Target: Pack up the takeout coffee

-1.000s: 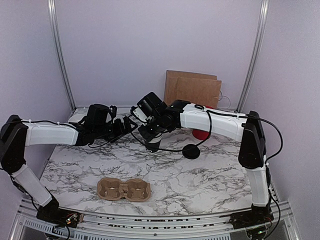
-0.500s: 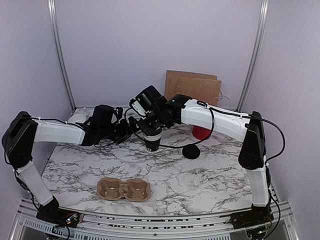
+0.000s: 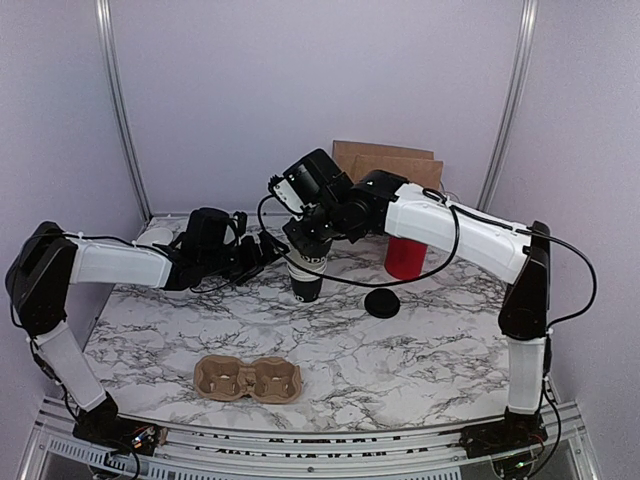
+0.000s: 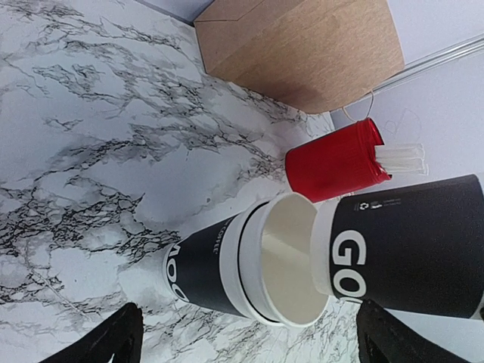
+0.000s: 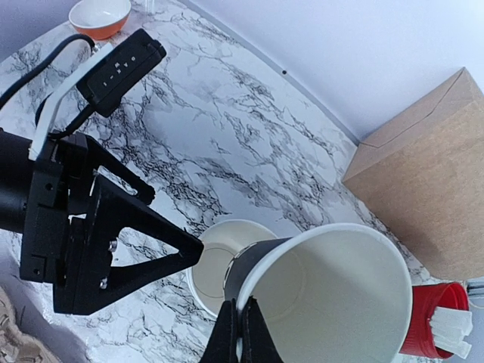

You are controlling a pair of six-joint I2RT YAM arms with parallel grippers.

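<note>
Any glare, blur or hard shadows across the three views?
Top external: soft even light, faint shadows on the marble table, no glare. Left wrist: sharp, white lettering on the lifted black cup reads cleanly. Right wrist: same cup looms close yet is in focus; orange bowl cropped at the top edge.

So the left arm (image 3: 110, 265) reaches in low from the left toward the middle, forearm about level, and the left claw (image 3: 266, 250) is turned on its side with its fingers spread as wide as they go. The right arm (image 3: 450, 225) arches over from the right, wrist tipped down. The right claw (image 5: 240, 333) is pinched tight on the rim of a black paper cup with a cream inside (image 5: 333, 302).
</note>
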